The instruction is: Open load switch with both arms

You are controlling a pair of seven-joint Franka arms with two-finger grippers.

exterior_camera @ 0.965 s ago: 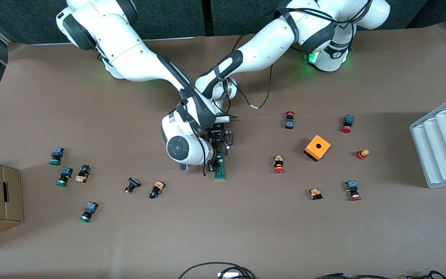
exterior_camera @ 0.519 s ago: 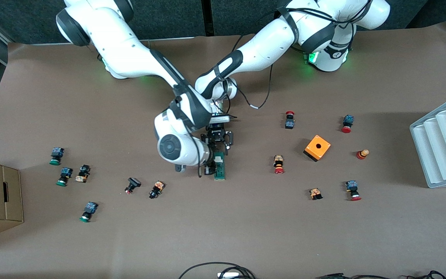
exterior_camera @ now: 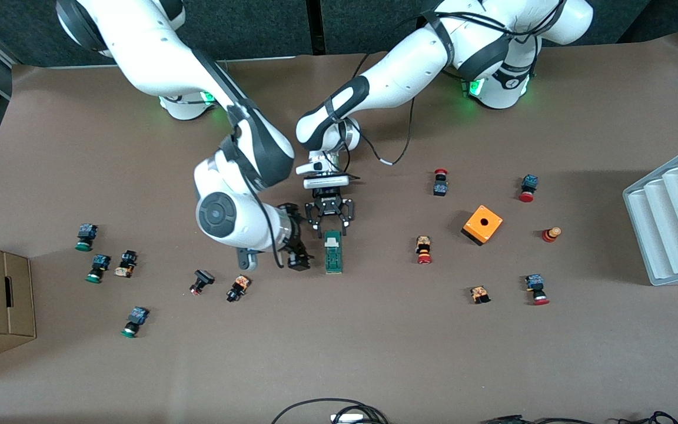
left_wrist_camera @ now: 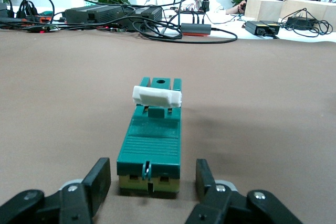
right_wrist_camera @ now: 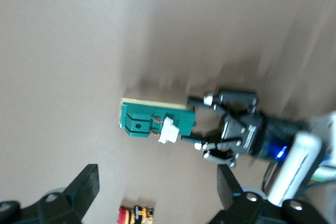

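- The load switch (exterior_camera: pixel 333 256) lies flat on the worktop (exterior_camera: pixel 374 353) in the middle of the front view, lengthwise toward the camera. Its white tab (exterior_camera: pixel 331 240) sits at the end nearer the robots' bases.
- The left gripper (exterior_camera: pixel 332 227) is low at that tab end, just above the switch in the frame. In the left wrist view its fingers (left_wrist_camera: pixel 100 179) stand partly open and straddle the switch's end. A thin strip of worktop shows on each side, so it brackets the block rather than clamps it.
- The right gripper (exterior_camera: pixel 299 262) is high up, roughly above the switch's tab end, and still rising. Its fingers (right_wrist_camera: pixel 84 184) are spread wide and hold nothing.
- In the left wrist view the tab (left_wrist_camera: pixel 156 96) stands raised above the green body (left_wrist_camera: pixel 149 145). I judge the opening step done or nearly done.
- If the tab is fully up, the next move is for both arms to lift clear without nudging the block. If it is not, the left gripper must close firmly on the body, then the right pinches the small tab and pulls.
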